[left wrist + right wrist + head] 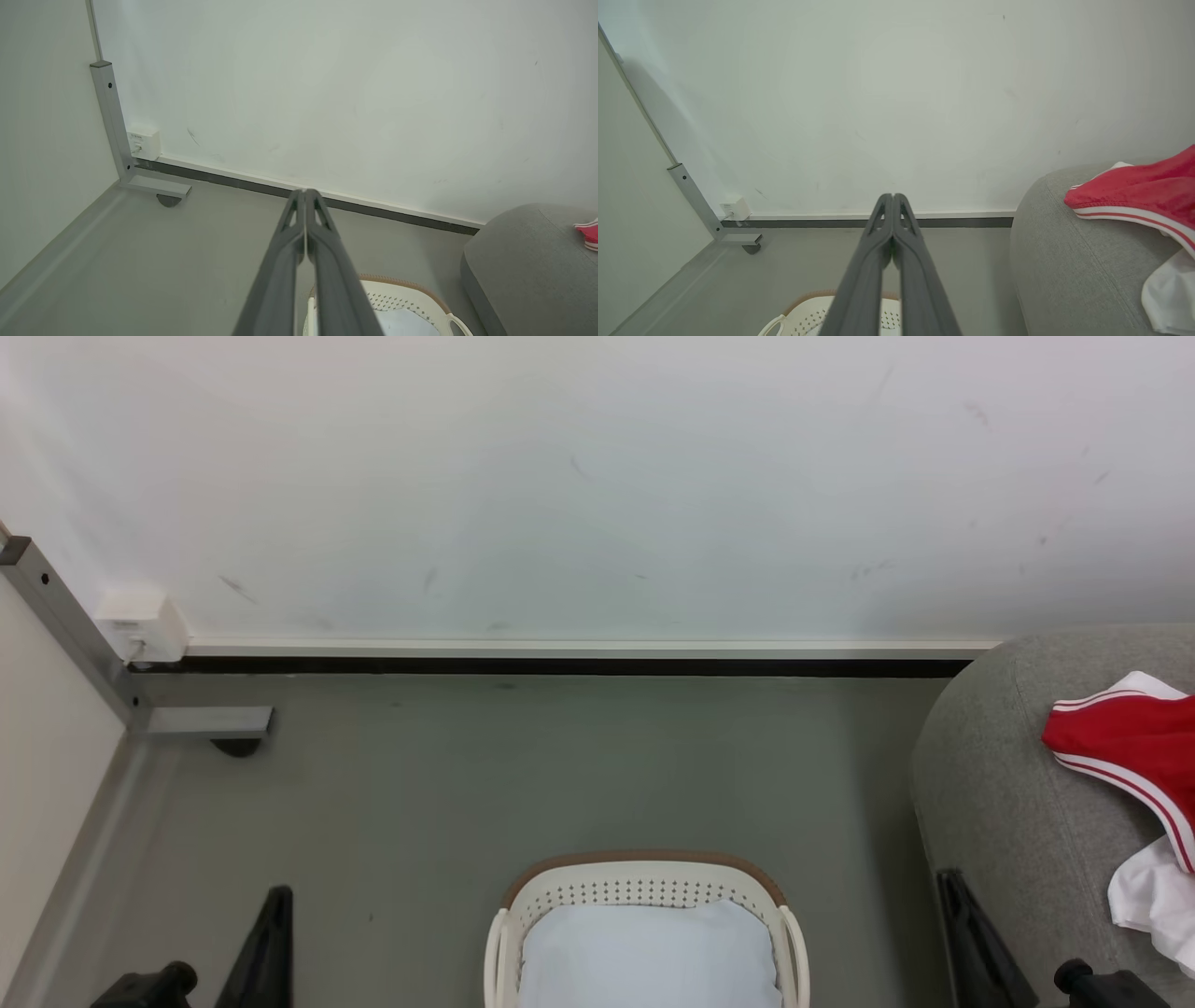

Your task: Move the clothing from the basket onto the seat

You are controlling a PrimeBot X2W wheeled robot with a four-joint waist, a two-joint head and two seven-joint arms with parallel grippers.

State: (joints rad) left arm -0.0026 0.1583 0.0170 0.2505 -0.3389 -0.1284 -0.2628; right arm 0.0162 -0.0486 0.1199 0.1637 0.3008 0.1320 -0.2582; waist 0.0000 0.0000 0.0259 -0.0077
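1. Far left of the head view: a grey metal post (65, 625) runs down the corner to a foot on the floor (467, 784). A small white socket box (140, 625) sits just beside it at the base of the wall (597, 476).
2. Lower left of the head view: my left gripper (271, 933) points up the frame over bare floor. In the left wrist view, my left gripper (304, 198) has both fingers pressed together along their length, tips touching.
3. Bottom centre of the head view: the basket (644, 870), off-white with perforated walls and a brown rim, stands on the floor between my two grippers. A pale pad (649, 957) lies flat inside it. The basket (411, 298) appears at the lower right of the left wrist view and the basket (803, 319) at the bottom edge of the right wrist view.
4. Lower right of the head view: my right gripper (966, 933) rises in front of the seat's edge. In the right wrist view, my right gripper (893, 200) has its fingers closed together, tips meeting.
5. Right of the head view: the seat (1008, 784), grey and rounded, stands near the basket.
6. Far right of the head view: a red garment (1130, 733) with white striped trim lies on the seat, and white fabric (1153, 896) lies just below it in the frame, touching it. Both show at the right edge of the right wrist view: red garment (1143, 191), white fabric (1169, 294).
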